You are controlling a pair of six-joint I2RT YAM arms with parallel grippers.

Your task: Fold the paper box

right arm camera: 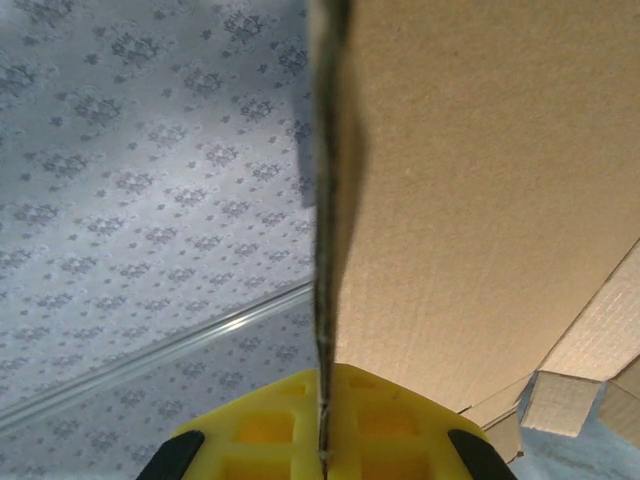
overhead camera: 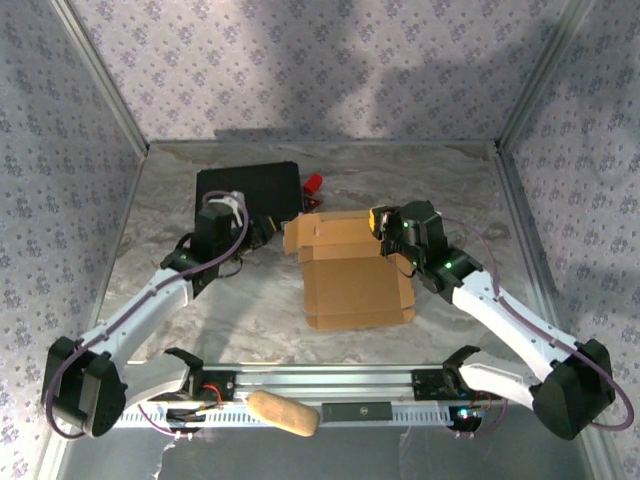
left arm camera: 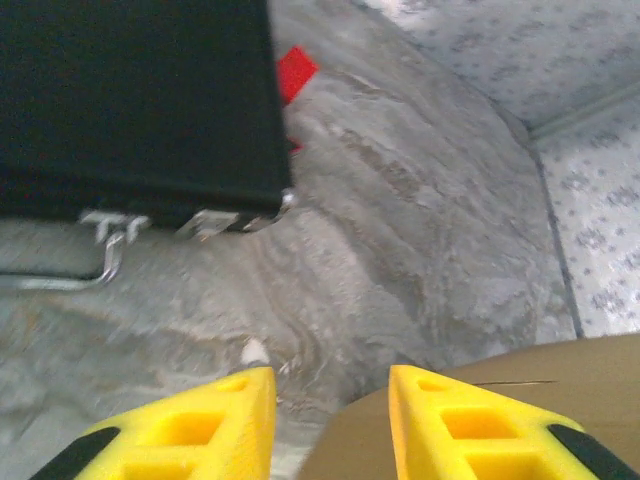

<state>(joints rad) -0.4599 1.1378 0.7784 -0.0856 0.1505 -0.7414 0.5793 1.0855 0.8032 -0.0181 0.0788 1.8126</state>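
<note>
The paper box (overhead camera: 350,275) lies partly folded in the middle of the table (overhead camera: 450,180), just right of the black case (overhead camera: 248,190). The right pincer (right arm camera: 322,440) is clamped on a cardboard panel at the box's far right corner. The left pincer (left arm camera: 330,425) stands open, fingers apart over the box's left edge.

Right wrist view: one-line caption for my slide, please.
Right gripper shut on an edge of the paper box, the cardboard seen edge-on against the patterned wall.
</note>
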